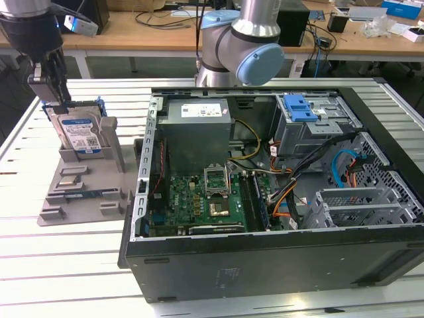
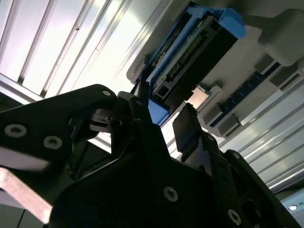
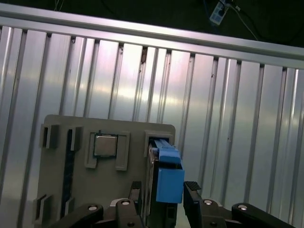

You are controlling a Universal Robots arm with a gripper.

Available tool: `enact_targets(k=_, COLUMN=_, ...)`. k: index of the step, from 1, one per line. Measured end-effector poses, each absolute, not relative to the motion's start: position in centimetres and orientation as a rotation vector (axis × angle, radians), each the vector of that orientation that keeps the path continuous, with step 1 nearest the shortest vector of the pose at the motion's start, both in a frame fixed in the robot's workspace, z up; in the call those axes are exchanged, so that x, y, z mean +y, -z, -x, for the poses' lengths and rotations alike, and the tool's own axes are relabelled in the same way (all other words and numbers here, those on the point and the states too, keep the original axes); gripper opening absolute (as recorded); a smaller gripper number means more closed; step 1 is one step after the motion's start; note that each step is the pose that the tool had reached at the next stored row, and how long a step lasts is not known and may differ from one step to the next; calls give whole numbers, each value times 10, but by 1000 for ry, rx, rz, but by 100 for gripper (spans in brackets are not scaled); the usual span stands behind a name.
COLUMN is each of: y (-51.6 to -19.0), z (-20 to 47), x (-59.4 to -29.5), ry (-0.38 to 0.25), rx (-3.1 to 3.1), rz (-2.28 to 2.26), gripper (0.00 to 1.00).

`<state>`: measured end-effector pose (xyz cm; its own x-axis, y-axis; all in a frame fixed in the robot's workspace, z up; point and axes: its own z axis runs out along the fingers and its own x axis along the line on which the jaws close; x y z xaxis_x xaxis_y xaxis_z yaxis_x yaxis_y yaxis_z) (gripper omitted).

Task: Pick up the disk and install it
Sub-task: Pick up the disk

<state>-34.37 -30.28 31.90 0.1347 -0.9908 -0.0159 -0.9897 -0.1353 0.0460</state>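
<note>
The disk (image 1: pixel 79 136), a silver drive with a white-and-blue label in a blue carrier, stands on edge in a grey holder (image 1: pixel 79 192) at the exterior view's left. My gripper (image 1: pixel 58 103) hangs right over its upper end. In both wrist views the black fingers (image 3: pixel 135 190) flank the carrier's blue end (image 3: pixel 168 183), one on each side, with a thin gap on at least one side. The gripper (image 2: pixel 161 114) looks open around the blue tab of the disk (image 2: pixel 199 42); between the same fingers the gripper (image 3: pixel 164 192) straddles the carrier.
The open computer case (image 1: pixel 265 265) fills the middle and right. Inside are a grey power supply box (image 1: pixel 199 126) and a silver drive cage (image 1: pixel 311 126) with a blue latch (image 1: pixel 301 106). A small square chip (image 3: pixel 105 145) sits in the holder (image 3: pixel 61 190). The slatted metal table (image 1: pixel 66 265) carries everything.
</note>
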Motion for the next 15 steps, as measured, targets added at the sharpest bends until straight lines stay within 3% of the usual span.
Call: enact_targets(k=15, y=-295, z=347, x=-303, ry=66, rx=-2049, rz=-2348, gripper=48)
